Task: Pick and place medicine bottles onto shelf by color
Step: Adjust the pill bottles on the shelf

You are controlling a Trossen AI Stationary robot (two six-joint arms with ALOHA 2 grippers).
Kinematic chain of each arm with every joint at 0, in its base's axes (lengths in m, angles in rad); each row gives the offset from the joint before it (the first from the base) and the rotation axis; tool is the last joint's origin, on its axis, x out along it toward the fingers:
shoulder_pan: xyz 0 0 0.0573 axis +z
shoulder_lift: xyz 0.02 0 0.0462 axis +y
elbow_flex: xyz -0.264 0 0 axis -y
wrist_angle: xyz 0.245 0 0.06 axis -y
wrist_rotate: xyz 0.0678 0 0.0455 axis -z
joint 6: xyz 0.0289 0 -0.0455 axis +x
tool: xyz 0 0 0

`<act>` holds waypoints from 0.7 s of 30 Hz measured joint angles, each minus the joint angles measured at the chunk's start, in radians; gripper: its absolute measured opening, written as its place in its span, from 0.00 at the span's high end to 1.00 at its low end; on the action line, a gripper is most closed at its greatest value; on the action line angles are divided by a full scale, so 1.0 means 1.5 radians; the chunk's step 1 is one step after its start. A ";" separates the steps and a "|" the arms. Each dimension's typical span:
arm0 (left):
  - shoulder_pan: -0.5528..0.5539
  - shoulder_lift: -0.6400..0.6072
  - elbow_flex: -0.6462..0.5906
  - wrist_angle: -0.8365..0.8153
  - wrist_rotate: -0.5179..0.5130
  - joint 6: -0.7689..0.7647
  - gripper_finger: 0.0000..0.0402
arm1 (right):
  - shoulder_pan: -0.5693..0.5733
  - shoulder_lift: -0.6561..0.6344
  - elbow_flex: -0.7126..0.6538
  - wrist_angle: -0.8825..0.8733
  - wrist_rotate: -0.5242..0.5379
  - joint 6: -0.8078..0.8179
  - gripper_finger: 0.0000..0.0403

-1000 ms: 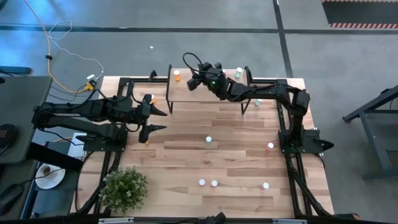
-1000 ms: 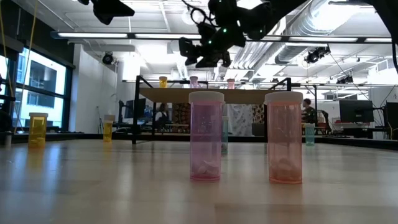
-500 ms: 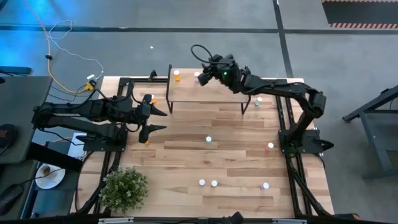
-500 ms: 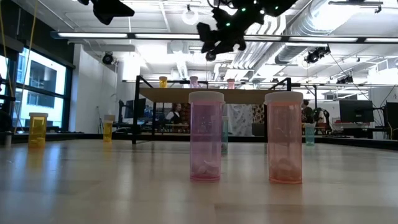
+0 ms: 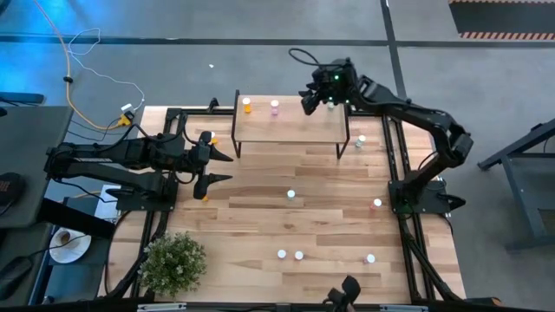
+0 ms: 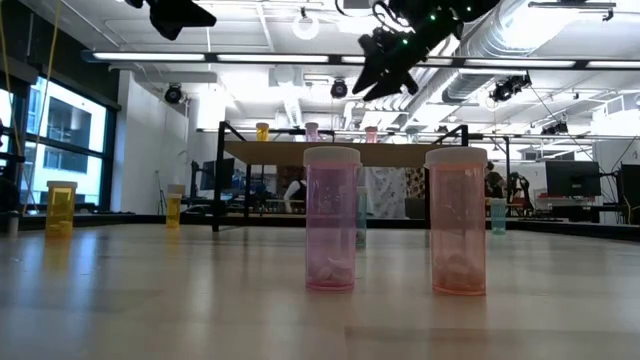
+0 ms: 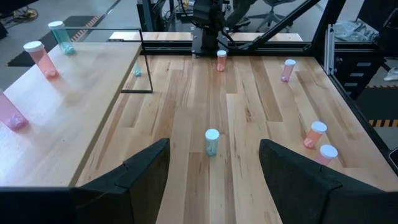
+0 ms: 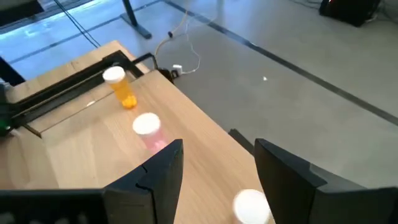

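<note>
Overhead, bright ceiling lights [image 6: 210,56] top striped-wood tabletop [image 5: 260,212].

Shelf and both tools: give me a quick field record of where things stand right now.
shelf: far side of table, between the arms
on shelf: orange bottle, pink bottle, a third bottle near the right tool, colour unclear
right tool: open, empty, above the shelf's right end
left tool: open, empty, waiting at the table's left side
loose on table: teal bottle mid-table, others scattered toward the near and right edges
plant: near-left corner
</note>
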State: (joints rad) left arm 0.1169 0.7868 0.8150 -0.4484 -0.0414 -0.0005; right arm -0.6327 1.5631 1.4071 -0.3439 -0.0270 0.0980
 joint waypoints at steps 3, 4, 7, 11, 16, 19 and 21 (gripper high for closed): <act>0.000 0.000 0.000 0.000 0.000 0.000 0.41 | -0.018 0.000 0.000 -0.015 -0.018 -0.014 0.53; 0.000 0.000 0.000 0.000 0.000 0.000 0.41 | -0.023 0.000 0.000 -0.020 -0.028 -0.017 0.53; 0.000 0.000 0.000 0.000 0.000 0.002 0.41 | -0.036 0.000 0.000 -0.038 -0.067 -0.018 0.53; 0.000 0.000 0.000 0.000 0.000 0.002 0.41 | -0.036 0.000 0.000 -0.066 -0.057 -0.019 0.53; 0.000 0.000 0.000 0.000 0.000 0.001 0.41 | -0.031 0.003 0.000 -0.087 -0.023 -0.024 0.53; 0.000 0.000 0.000 0.000 0.000 0.000 0.41 | -0.030 0.005 0.000 -0.099 -0.008 -0.023 0.53; 0.000 0.000 0.000 0.000 0.000 0.000 0.41 | -0.025 0.011 0.000 -0.100 -0.007 -0.018 0.53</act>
State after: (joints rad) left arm 0.1169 0.7868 0.8150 -0.4480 -0.0410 0.0002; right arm -0.6707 1.5790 1.4075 -0.4932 -0.0368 0.0715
